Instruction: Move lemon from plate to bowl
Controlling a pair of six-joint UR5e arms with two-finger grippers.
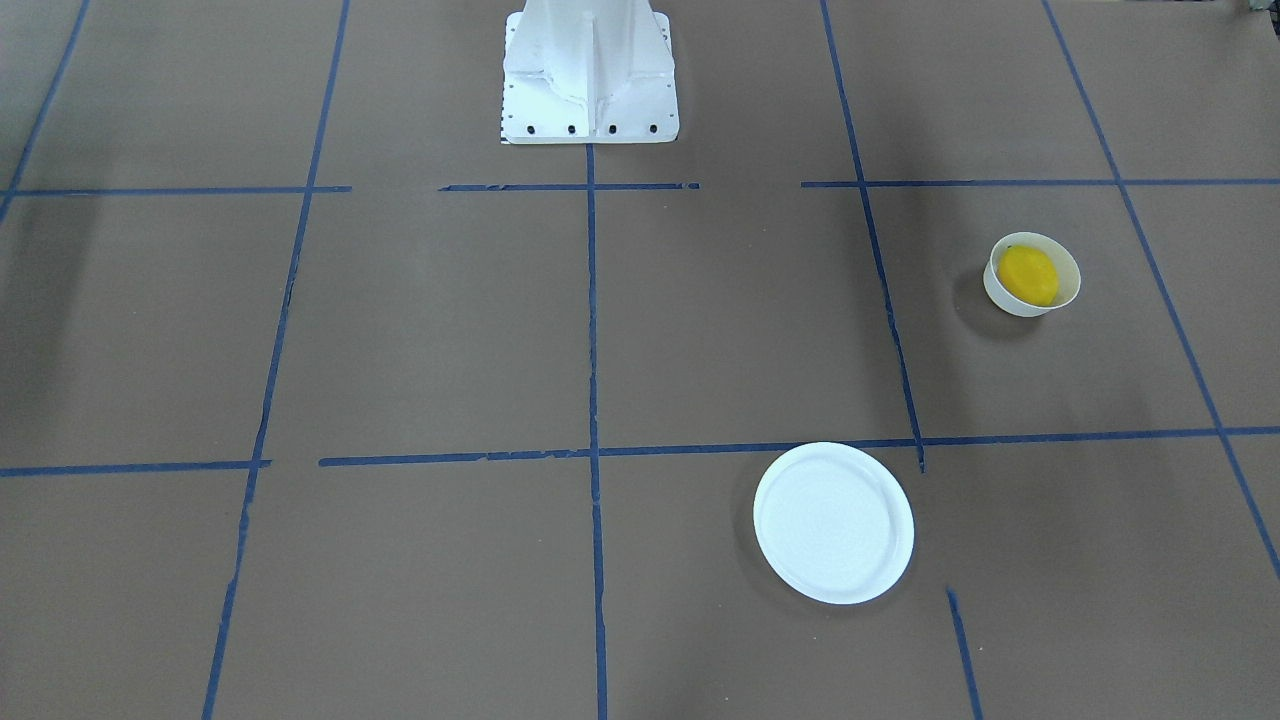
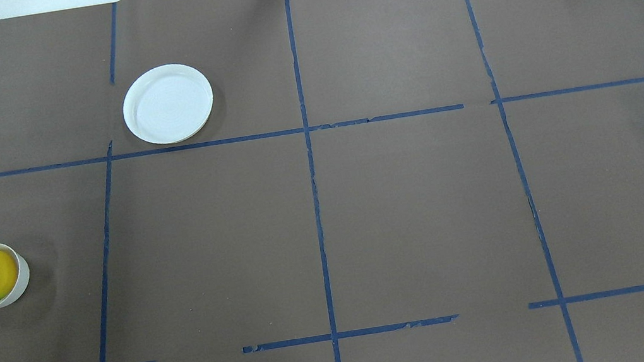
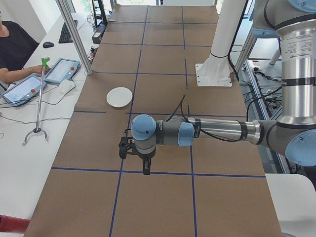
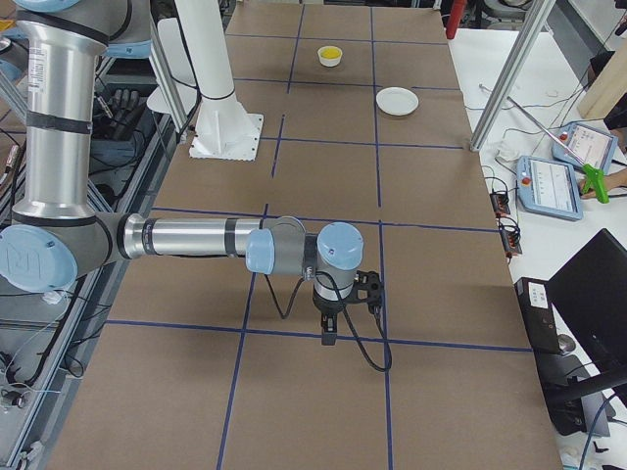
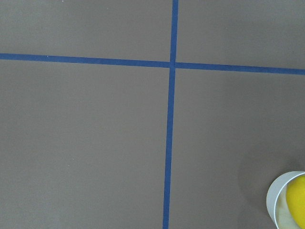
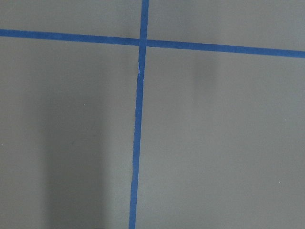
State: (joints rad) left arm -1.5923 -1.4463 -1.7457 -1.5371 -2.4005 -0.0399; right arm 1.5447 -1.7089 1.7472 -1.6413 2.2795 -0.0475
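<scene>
Left tool (image 3: 146, 167) hangs over the counter (image 2: 416, 211) w/ nothing seen in it. It shows only in the side view, so can't tell if released or clenched. Same for right tool (image 4: 328, 331), which is well apart from both dishes. Left wrist cam looks down on blue tape lines (image 5: 169, 143), w/ the bowl (image 5: 276, 191) clipped at its bottom-right corner, so left tool is near the bowl but not over it.

Lemon (image 1: 1028, 275) sits inside the bowl and fills most of it. Plate (image 1: 833, 523) is bare and well apart. Task looks done, imo.

Risks from here:
- **Low sweep:** bowl is small and prob light, w/ lemon top close to rim level. A low pass by the left arm could clip it, tip it and roll the lemon out.
- **Needless re-grasp:** pressing down on a lemon that nearly fills the bowl could flip or crush the bowl.
- **Right arm:** little risk, too far off.
</scene>
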